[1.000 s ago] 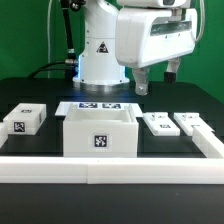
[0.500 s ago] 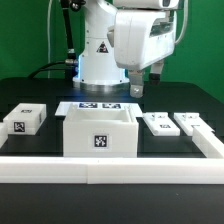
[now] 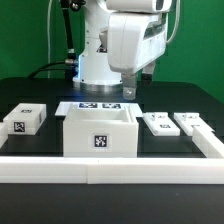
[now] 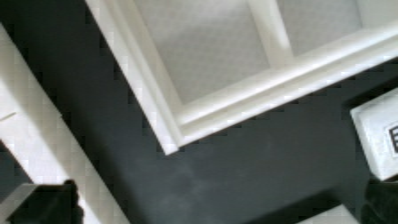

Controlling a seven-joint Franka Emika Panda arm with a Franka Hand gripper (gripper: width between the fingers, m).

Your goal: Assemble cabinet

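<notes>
The cabinet box, a large white open-topped square with a tag on its front, stands at the table's middle. Two small flat tagged panels lie on its exterior-view right. My gripper hangs above the table beside the box's front right corner, holding nothing. In the wrist view the box's white rim runs slantwise. The gripper is open over bare dark table just outside the rim's corner. Its dark fingertips stand far apart. A tagged white piece shows at the edge.
A small white tagged block lies on the exterior view's left. The marker board lies flat behind the box. A white rail runs along the table's front. The robot base stands at the back.
The arm has moved toward the exterior view's left, from above the panels to beside the box's front right corner. The parts on the table have not moved.
</notes>
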